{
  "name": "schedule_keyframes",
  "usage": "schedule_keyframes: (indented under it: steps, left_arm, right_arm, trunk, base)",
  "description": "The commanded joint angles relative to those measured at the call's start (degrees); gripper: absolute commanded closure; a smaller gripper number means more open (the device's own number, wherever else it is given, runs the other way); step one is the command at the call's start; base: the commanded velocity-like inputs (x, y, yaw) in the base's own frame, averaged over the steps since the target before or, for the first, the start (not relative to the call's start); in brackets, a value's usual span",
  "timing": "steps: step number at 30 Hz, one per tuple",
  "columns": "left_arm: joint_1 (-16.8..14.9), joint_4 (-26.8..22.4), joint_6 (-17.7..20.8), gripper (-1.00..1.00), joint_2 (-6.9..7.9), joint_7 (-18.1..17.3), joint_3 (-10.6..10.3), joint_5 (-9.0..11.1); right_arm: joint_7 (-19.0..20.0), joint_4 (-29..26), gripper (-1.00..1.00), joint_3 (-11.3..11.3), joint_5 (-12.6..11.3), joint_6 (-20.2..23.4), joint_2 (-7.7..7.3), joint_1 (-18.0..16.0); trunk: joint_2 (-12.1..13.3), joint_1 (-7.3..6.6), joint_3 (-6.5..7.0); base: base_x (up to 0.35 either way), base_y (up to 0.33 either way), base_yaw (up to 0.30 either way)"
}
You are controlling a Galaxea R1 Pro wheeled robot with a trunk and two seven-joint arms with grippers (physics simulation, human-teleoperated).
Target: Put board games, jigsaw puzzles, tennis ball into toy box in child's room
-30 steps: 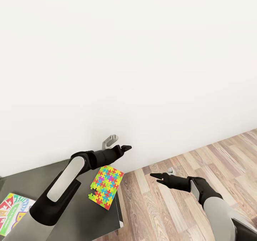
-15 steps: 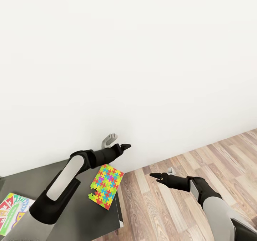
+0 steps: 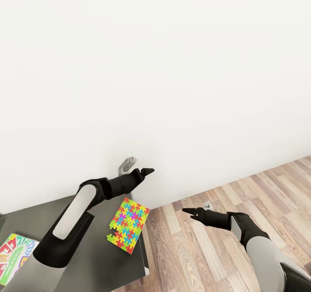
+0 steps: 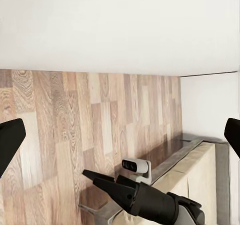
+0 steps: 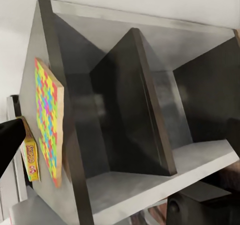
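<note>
While a plain white wall takes up most of the head view, a wood-plank floor runs along its foot at the right, and the dark-grey end of the counter sits at the lower left. From the right wrist view the same dark counter section shows an open side with a dividing panel and shelves.

Above the counter's far corner reaches the left arm, black with a white shell, its left gripper held up close to the wall; its jaws stand wide apart, the two dark tips showing at opposite edges of the left wrist view. The right arm stretches over the floor beside the counter, and the right gripper points toward the counter's end with nothing between its fingers; how far its jaws are parted I cannot tell. In the left wrist view the right gripper appears below, over the floor.

One board game, green, white and red, lies at the counter's near left, cut by the picture's edge. A jigsaw puzzle lies flat near the counter's right edge, under the left forearm and apart from both grippers; in the right wrist view the jigsaw puzzle rests on the top surface.
</note>
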Motion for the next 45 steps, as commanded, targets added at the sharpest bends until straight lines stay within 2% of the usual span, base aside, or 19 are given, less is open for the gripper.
schedule_keyframes:
  steps: [1, 12, 27, 45]
  left_arm:
    - [-0.1, -0.1, -0.1, -1.00, 0.03, 0.6, -0.1, 0.6]
    - [0.0, -0.1, 0.0, -1.00, -0.11, -1.1, -0.4, 0.7]
    - [0.2, -0.1, 0.0, -1.00, 0.25, -2.2, -0.2, 0.6]
    - [0.6, -0.1, -0.1, -1.00, -0.11, -2.4, -0.5, 0.1]
  right_arm:
    - [0.3, 0.0, -1.00, -0.5, 0.5, 0.4, 0.04, -0.1]
    - [0.0, 0.0, -1.00, -0.6, 0.6, 3.5, 0.79, -1.5]
    - [-2.9, 0.2, -1.00, -0.6, 0.2, 6.1, 1.17, -4.7]
    - [-3.1, 0.5, -1.00, -0.6, 0.0, 7.1, 1.41, -5.5]
  trunk:
    - [-0.1, 0.03, -0.14]
    - [-0.1, 0.03, -0.93]
    - [-0.1, 0.03, -2.28]
    - [-0.1, 0.03, -3.96]
  base:
    - [0.000, 0.000, 0.000]
    - [0.000, 0.000, 0.000]
    - [0.000, 0.000, 0.000]
    - [0.000, 0.000, 0.000]
